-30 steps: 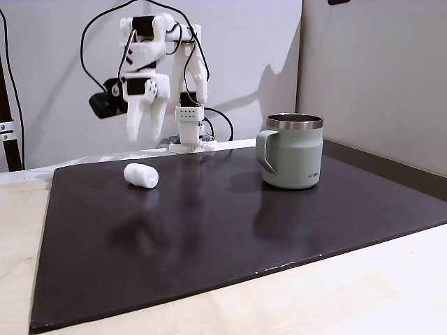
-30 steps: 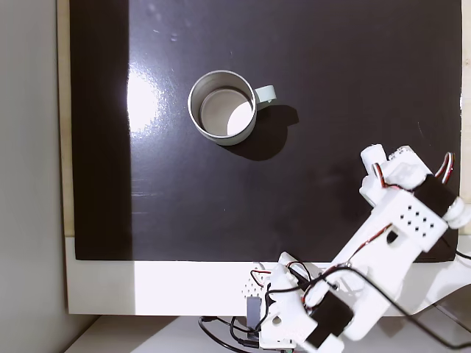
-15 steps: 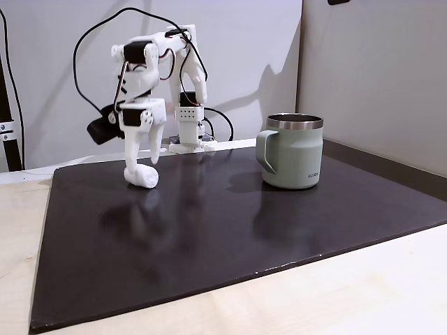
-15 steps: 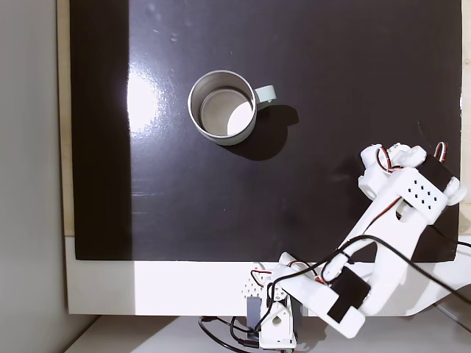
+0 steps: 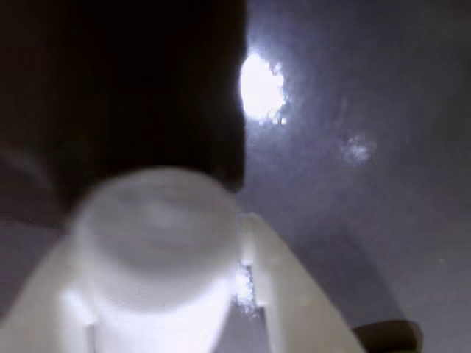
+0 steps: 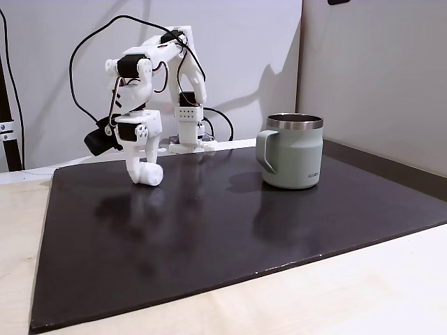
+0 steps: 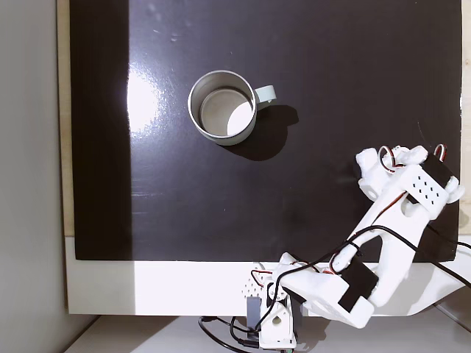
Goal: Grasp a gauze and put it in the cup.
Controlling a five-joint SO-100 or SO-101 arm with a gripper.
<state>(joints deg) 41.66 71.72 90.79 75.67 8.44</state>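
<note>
We are at the grasp step. The gripper (image 6: 144,172) stands at the dark mat (image 6: 209,230) on the surface, its jaws around the gauze (image 6: 148,175). In the wrist view the roll (image 5: 154,243) sits blurred between the white fingers (image 5: 291,294), so we cannot tell whether the jaws already clamp it. We judge that the roll is soft: close fully and confirm that it rises with the arm. The cup (image 6: 293,160) stands well apart, upright and empty (image 7: 223,107). Clear its steel rim, centre above the opening, then release.
</note>
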